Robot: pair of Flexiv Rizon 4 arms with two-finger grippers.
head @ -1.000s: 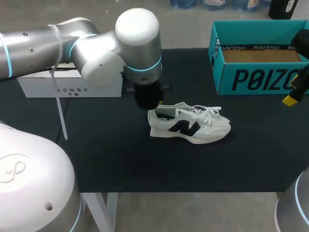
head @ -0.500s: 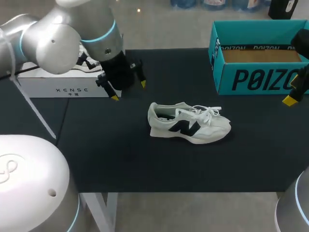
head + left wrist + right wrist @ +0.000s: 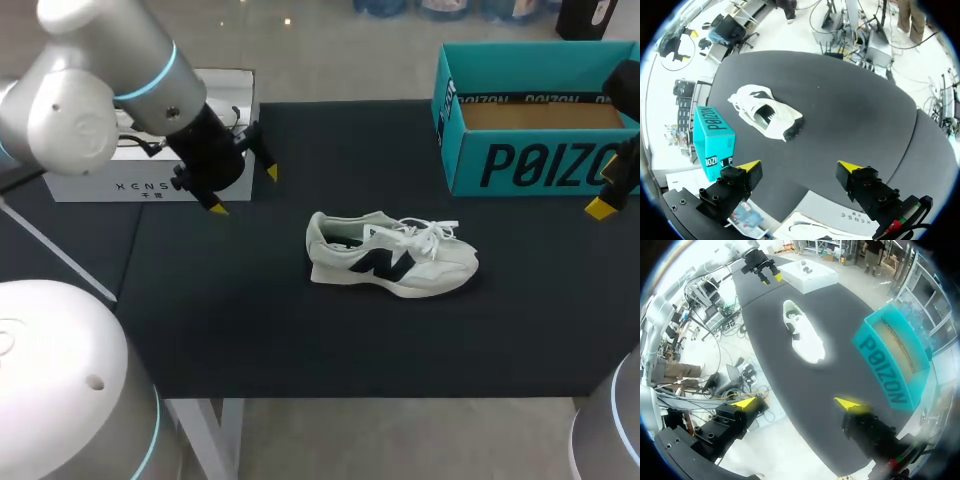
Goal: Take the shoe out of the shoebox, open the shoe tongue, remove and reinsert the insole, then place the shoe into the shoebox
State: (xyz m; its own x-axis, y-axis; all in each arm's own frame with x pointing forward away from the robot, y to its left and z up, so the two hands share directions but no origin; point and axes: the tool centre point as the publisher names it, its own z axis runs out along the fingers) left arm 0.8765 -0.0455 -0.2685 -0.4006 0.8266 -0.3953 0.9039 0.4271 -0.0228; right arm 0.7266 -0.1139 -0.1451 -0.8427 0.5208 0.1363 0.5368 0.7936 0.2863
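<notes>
A white sneaker with a dark mark on its side (image 3: 390, 258) stands on its sole near the middle of the black table (image 3: 300, 340). It is out of the box. Its toe points to the right edge of the table and its heel points to the left edge. Its white laces lie loose on top. The open teal cardboard shoebox (image 3: 530, 165) sits at the far right corner of the table, well apart from the sneaker. The box has big dark letters on its front wall and smaller dark letters along the inside of its rim. Its floor is brown. A flat white box (image 3: 110, 182) lies at the far left edge of the table, with small grey letters on its front side. The left gripper (image 3: 245, 190) hangs just beside this white box. Its two yellow tips are spread wide and hold nothing, and the sneaker is well ahead of it. The right gripper (image 3: 799, 403) is by the right edge of the table, near the front of the shoebox. Its yellow tips are spread wide too, with nothing between them.
</notes>
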